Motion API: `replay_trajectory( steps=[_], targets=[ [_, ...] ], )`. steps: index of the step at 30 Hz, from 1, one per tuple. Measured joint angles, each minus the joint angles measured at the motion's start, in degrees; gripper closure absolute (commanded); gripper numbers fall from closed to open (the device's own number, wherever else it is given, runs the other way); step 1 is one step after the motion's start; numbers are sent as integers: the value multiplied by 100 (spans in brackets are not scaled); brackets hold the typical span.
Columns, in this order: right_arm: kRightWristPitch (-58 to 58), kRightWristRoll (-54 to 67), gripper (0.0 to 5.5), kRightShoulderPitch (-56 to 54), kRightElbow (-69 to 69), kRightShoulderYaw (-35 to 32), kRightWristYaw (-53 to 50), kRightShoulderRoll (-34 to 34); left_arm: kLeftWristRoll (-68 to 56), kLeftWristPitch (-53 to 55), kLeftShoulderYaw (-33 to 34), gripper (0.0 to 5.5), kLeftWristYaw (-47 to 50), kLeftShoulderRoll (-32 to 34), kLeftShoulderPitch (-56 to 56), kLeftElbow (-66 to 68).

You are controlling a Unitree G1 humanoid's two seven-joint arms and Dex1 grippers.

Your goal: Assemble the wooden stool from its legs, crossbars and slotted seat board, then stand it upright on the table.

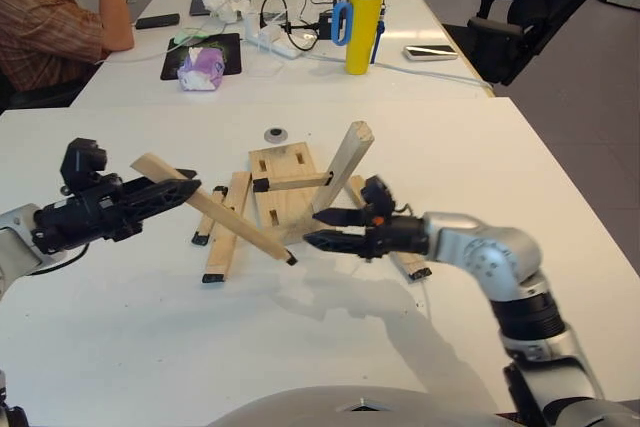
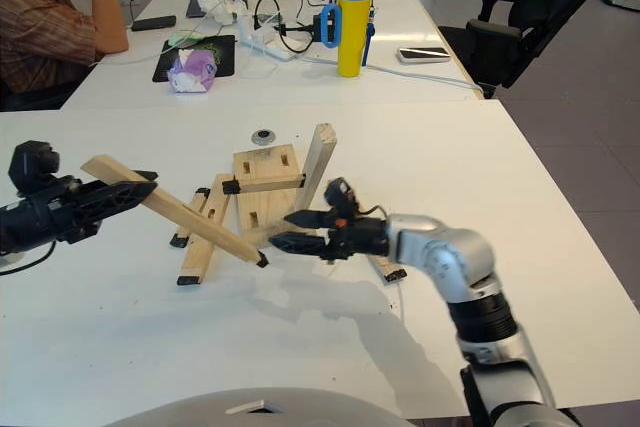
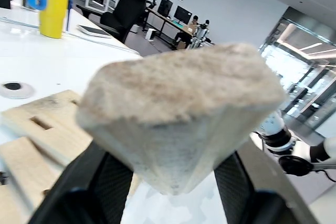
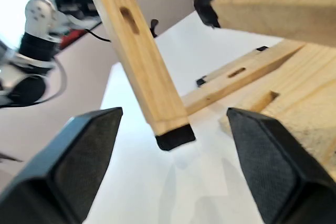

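Observation:
My left gripper (image 1: 185, 190) is shut on one end of a wooden leg (image 1: 225, 217) that slants down to a black-capped tip (image 1: 290, 259) just above the table. In the left wrist view the leg's raw end (image 3: 178, 108) sits between the fingers (image 3: 89, 182). My right gripper (image 1: 314, 228) is open beside that tip, which lies just beyond its fingertips. Behind lies the slotted seat board (image 1: 285, 172). A tilted leg (image 1: 347, 159) rises from it, with a crossbar (image 1: 295, 183) sticking out. Two loose pieces (image 1: 228, 232) lie left of the board, and another (image 1: 410, 265) lies under my right arm.
A small grey round disc (image 1: 276, 134) lies just behind the seat board. On the far table are a yellow bottle (image 1: 363, 27), cables, a phone (image 1: 432, 52) and a purple bundle (image 1: 203, 69). White table surface stretches in front of and beside the parts.

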Motion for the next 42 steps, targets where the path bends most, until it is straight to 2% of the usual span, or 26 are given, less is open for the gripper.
replay_trajectory(
  steps=[4, 6, 9, 13, 17, 27, 32, 37, 42],
  targets=[
    [-450, -626, 182, 27, 453, 285, -734, 801, 372, -348, 10, 344, -161, 13, -222, 277],
    [-591, -946, 182, -42, 905, 290, -1311, 1271, 611, -589, -127, 344, -169, -28, -512, 309],
    [-711, -1366, 182, -80, 1285, 120, -2068, 1592, 903, -856, -346, 344, -163, -211, -735, 398],
    [-698, -1658, 182, -106, 1401, -72, -2337, 1564, 1178, -1199, -620, 344, -35, -667, -901, 394],
    [-607, -1896, 182, -205, 1361, 217, -2056, 1327, 1583, -1492, -1021, 344, 51, -1026, -916, 325],
    [-397, -2239, 182, -132, 979, 652, -1868, 1075, 2370, -2182, -1659, 344, -245, -1245, -1436, 815],
    [-398, -2442, 182, -184, 1021, 782, -1799, 1023, 2607, -2432, -1849, 344, -523, -1181, -1608, 940],
    [-398, -2566, 182, -193, 1046, 852, -1756, 1026, 2967, -2601, -2194, 344, -1061, -786, -1953, 1132],
    [-427, -2664, 182, -198, 1094, 849, -1736, 1073, 3437, -2710, -2767, 344, -1441, -659, -2657, 1310]
  ],
)
